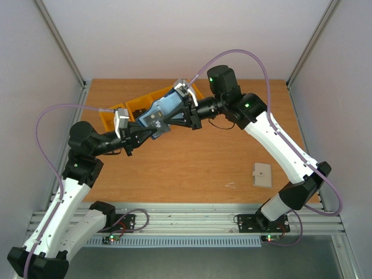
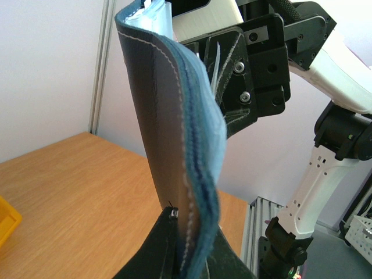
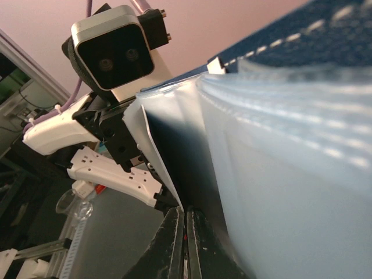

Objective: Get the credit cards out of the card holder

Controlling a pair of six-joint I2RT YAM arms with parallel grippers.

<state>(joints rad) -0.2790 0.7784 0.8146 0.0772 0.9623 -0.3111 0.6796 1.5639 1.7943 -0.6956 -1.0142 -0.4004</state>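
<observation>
The navy card holder (image 1: pixel 161 111) hangs in the air between both grippers, above the table's back half. My left gripper (image 1: pixel 138 135) is shut on its lower edge; in the left wrist view the holder (image 2: pixel 165 116) stands upright out of my closed fingers (image 2: pixel 187 244). My right gripper (image 1: pixel 181 107) is at its upper end. In the right wrist view its fingers (image 3: pixel 186 232) are shut on a thin, light-edged card (image 3: pixel 152 145) beside the pale blue pockets (image 3: pixel 279 174). Pale blue plastic pockets show at the top.
Yellow bins (image 1: pixel 113 116) stand on the table at the back left, just behind the left gripper. A beige square pad (image 1: pixel 262 175) lies at the right near the front. The right arm (image 2: pixel 325 145) rises close behind the holder.
</observation>
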